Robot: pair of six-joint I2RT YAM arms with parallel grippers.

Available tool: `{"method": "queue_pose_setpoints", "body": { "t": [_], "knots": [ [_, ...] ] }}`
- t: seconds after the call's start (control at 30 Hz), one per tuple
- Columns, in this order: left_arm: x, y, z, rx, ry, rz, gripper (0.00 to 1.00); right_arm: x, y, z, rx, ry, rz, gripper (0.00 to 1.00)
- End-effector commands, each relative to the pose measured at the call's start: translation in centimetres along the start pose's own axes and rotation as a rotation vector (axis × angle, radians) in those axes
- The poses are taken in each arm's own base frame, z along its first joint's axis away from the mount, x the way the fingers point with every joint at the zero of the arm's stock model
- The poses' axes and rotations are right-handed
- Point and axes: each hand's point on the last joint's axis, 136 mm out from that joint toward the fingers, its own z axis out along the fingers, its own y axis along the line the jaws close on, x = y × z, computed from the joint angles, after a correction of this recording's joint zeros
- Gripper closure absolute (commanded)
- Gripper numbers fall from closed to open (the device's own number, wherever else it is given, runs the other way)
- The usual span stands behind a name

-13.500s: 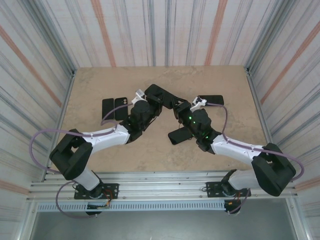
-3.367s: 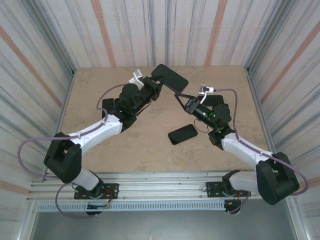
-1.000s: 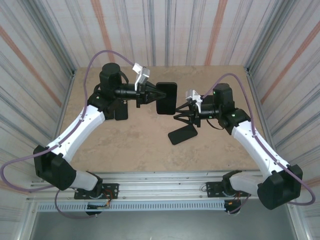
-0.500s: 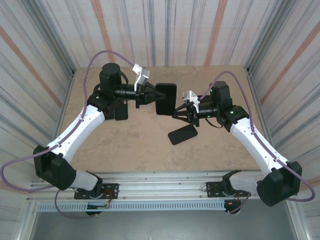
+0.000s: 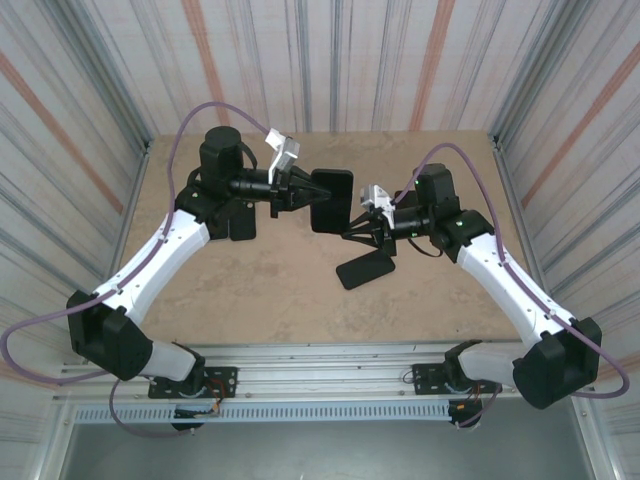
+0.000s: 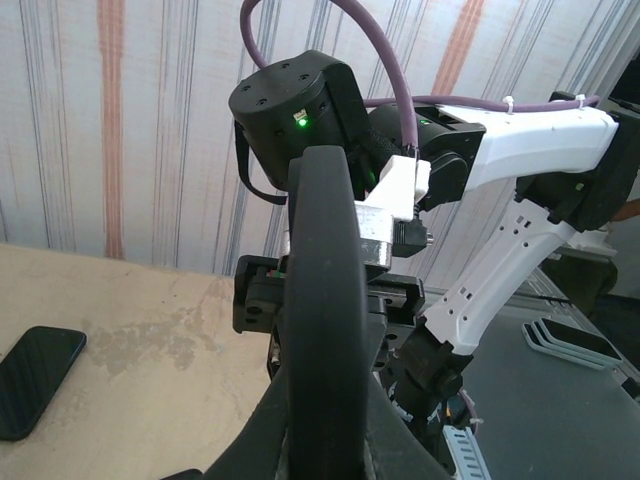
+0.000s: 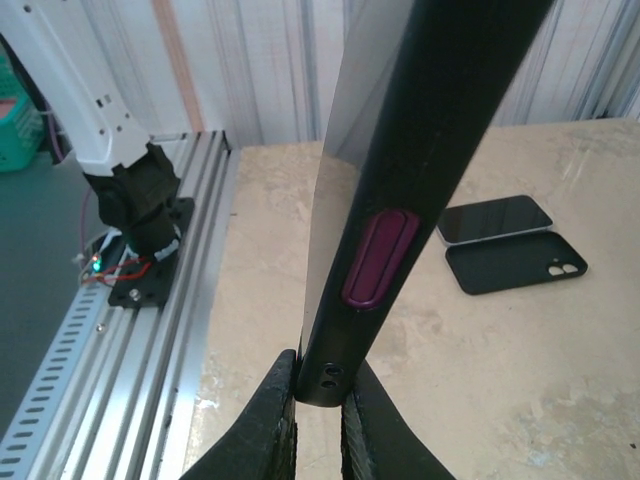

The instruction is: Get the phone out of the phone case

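Okay, left gripper (image 5: 308, 190) is up in the air, pinched tight on one long edge of the cased phone (image 5: 332, 200), which sticks out past its fingertips toward the right arm. In the left wrist view the cased phone (image 6: 325, 300) stands edge-on between the left gripper (image 6: 325, 450) fingers, rising straight out of them. The right arm sits just behind it.

Right gripper (image 5: 352, 230) comes in from the opposite side, fingertips at the cased phone's lower corner. In the right wrist view its fingers (image 7: 275, 420) press both faces of the cased phone's (image 7: 430, 150) end, with no gap showing. So the right gripper (image 7: 318, 410) is nearly closed and clamped on it. A purple side button (image 7: 380, 258) sits on the black case edge just above that grip.

So both grippers hold the same cased phone off the worktop (image 5: 250, 300), phone not out of the case.

A loose dark phone (image 5: 365, 268) lies flat on the worktop just under the right gripper, toward its base. In the right wrist view another phone (image 7: 495, 218) and an empty case (image 7: 515, 262) lie side by side, touching, well beyond the right gripper.
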Motion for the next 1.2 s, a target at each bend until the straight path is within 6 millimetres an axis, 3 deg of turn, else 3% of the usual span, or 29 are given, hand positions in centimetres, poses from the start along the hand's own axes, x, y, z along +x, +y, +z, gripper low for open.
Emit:
{"method": "queue_pose_setpoints", "body": {
  "t": [0.0,0.37,0.57,0.87,1.17],
  "knots": [
    [-2.0,-1.9,-0.8,0.036,-0.025,0.052,1.00,-0.8,-0.2,0.0,0.026,0.011,-0.062,0.88],
    [-1.9,-3.0,-0.9,0.107,0.010,-0.041,1.00,0.4,-0.4,1.0,0.128,0.109,-0.199,0.91],
    [-1.7,-3.5,-1.0,0.121,0.016,-0.044,1.00,0.6,-1.4,1.2,0.215,0.153,-0.255,0.91],
    [-1.5,-3.5,-0.9,0.144,0.022,-0.071,1.00,-0.9,-2.2,0.9,0.321,0.135,-0.338,0.92],
    [-1.3,-3.2,-0.8,0.129,0.013,-0.071,1.00,-3.8,-1.3,0.2,0.296,-0.039,-0.261,0.88]
  ]
}}
